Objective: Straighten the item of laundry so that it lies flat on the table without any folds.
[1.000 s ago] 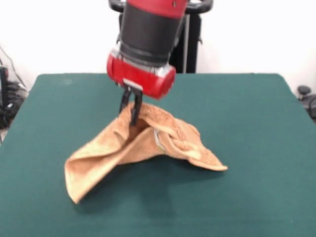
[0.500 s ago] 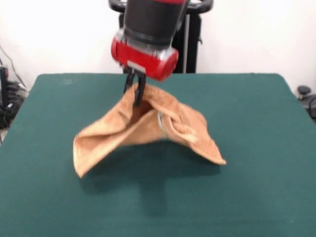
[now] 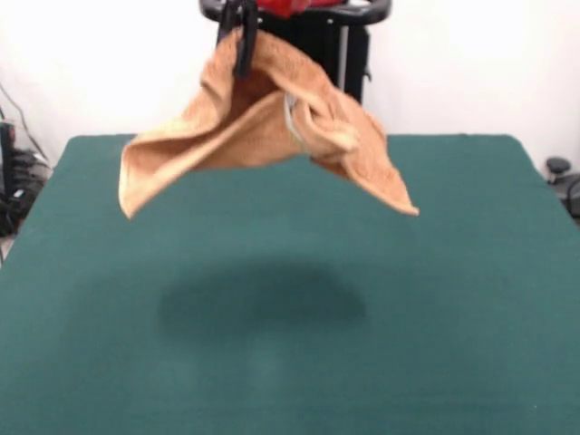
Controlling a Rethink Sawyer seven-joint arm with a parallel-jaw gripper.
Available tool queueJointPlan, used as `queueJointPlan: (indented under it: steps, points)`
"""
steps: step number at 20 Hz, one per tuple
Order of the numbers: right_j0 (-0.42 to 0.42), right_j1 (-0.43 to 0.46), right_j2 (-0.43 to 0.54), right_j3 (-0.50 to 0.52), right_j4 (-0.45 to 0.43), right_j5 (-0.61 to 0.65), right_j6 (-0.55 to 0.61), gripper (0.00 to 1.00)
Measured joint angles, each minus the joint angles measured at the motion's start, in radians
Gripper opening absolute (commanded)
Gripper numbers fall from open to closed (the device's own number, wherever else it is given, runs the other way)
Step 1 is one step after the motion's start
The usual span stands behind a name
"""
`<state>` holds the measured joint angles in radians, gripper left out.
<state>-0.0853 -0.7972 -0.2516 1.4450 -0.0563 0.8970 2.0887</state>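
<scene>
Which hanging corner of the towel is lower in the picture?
Neither by much; the left and right corners of the towel end at about the same height.

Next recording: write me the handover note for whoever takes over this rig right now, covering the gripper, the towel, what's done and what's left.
Gripper: shut on the towel, pinching it near the top of the bunch, high at the top edge of the front view.
Towel: hanging clear of the table, crumpled and folded, two corners drooping to either side; only its shadow lies on the green top.
Done: towel picked up.
Left: all the straightening. It likely needs lowering and spreading until it lies flat with no folds.
</scene>
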Motion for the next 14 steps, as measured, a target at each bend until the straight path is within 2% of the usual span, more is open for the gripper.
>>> queueJointPlan:
  steps: [14]
  points:
    - [-0.031,-0.067,0.0,-0.008,0.001,0.079,0.0,0.0]
